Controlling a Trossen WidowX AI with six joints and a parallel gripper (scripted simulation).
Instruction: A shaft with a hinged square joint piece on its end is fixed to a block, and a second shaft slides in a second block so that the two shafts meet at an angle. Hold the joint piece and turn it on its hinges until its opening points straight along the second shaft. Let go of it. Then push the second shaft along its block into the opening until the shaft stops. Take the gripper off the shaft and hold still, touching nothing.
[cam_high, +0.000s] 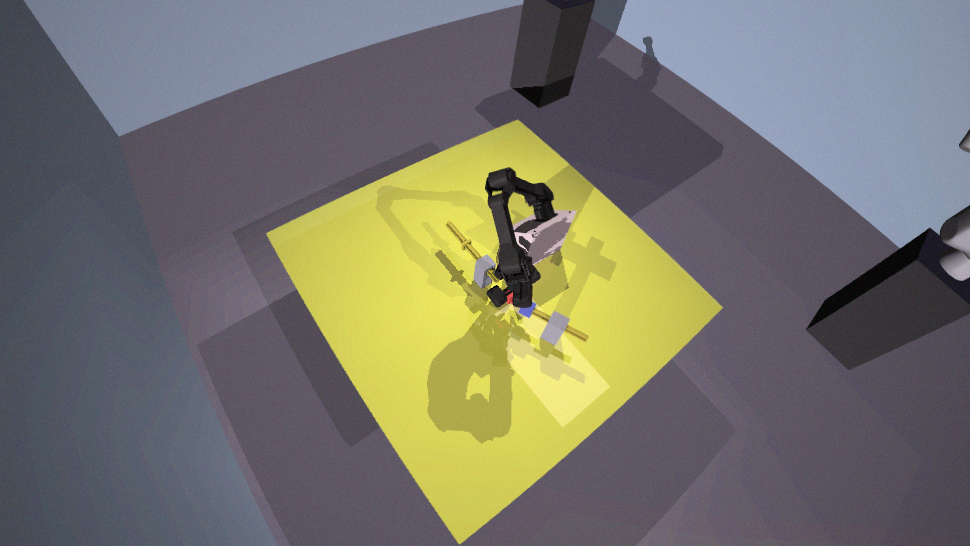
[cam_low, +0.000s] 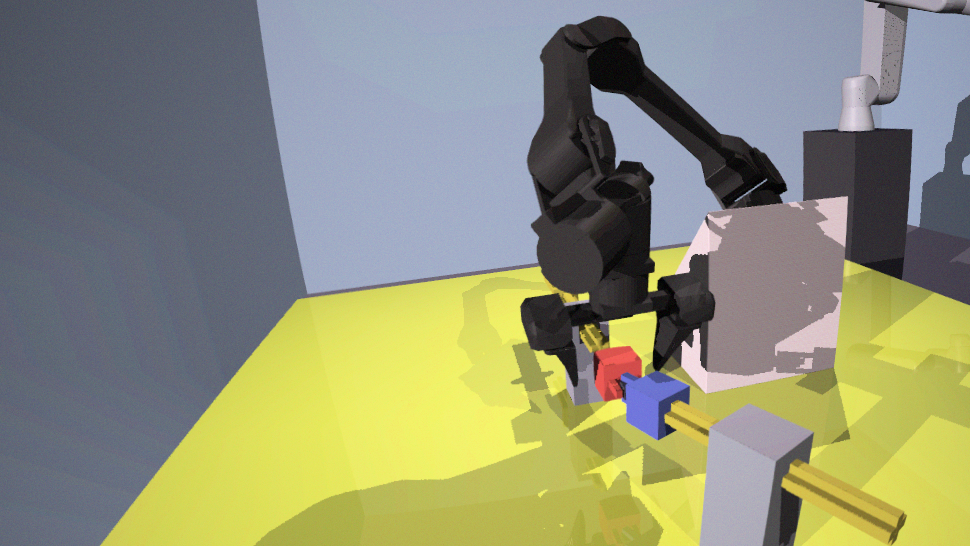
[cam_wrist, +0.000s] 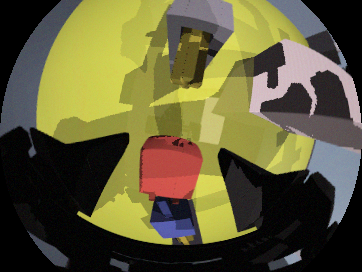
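No readable writing; pincer (cam_low: 616, 359) spread wide, released, straddling the red joint piece (cam_low: 614, 368)

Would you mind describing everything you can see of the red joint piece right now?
The red joint piece is a small, blocky, matte red cube with slightly rounded edges. It sits low over the yellow surface, in front of a grey block, between the two brass-coloured shafts. A blue cube on the end of the nearer shaft meets it through a short blue stub. The open gripper straddles it, with one dark finger on each side and visible gaps, so nothing grips it. Its opening is not visible.
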